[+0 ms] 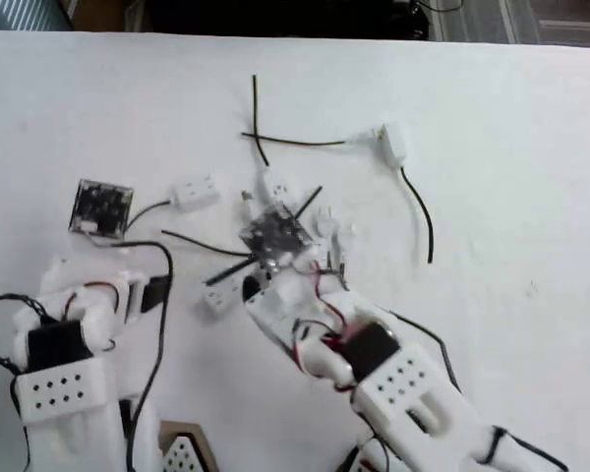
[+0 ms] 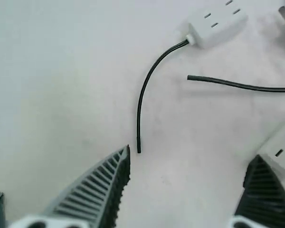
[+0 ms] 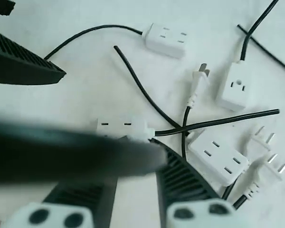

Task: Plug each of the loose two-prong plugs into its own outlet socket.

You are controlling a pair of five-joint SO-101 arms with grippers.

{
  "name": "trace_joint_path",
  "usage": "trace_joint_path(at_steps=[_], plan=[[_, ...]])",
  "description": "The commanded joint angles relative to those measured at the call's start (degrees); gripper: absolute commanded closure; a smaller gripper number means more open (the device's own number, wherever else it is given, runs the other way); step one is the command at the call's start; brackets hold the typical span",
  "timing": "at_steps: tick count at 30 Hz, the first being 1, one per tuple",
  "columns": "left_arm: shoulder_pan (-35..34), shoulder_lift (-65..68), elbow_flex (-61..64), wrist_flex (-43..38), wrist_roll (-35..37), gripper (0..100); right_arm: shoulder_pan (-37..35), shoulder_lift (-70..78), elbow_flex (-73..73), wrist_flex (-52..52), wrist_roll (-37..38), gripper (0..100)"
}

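Surface point(image 1: 511, 98): sockets and plugs lie tangled near its middle.

Right gripper point(image 3: 135, 178) hangs over the cluster, jaws parted and holding nothing. A white socket point(image 3: 119, 127) lies just past the tips, and a blurred dark cable point(image 3: 61, 154) crosses in front.

A loose two-prong plug point(image 3: 198, 77) lies near with its prongs bare. Two more plugs point(image 3: 262, 138) sit just beside a second socket point(image 3: 218, 154).

Left gripper point(image 2: 190, 159) is low over the bare surface, jaws wide apart and empty, near a cord end point(image 2: 138, 148).

Judgement: pick-up stage, and nothing looks mated. The next move calls for closing on one plug body with the prongs left free, then lining them up with the slots.
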Motion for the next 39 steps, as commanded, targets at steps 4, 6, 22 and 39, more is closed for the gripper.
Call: trace_joint_path(at_steps=[4,6,22,39], plan=[[-4.62,-4.62,6.68,-3.43,4.31,63,-5.49,15.69,-11.6,-0.4,-0.26,98.1],[-6.73,-4.62,8.62,-5.89,5.54,63,-6.02,19.47,-12.84,-2.59,-0.26,98.1],[-8.66,-4.53,10.02,-6.24,6.15,63,-7.16,35.38,-13.1,-16.57,-0.26,98.1],[-8.66,-4.53,10.02,-6.15,6.07,63,-7.25,41.63,-13.01,-21.32,-0.09,98.1]])
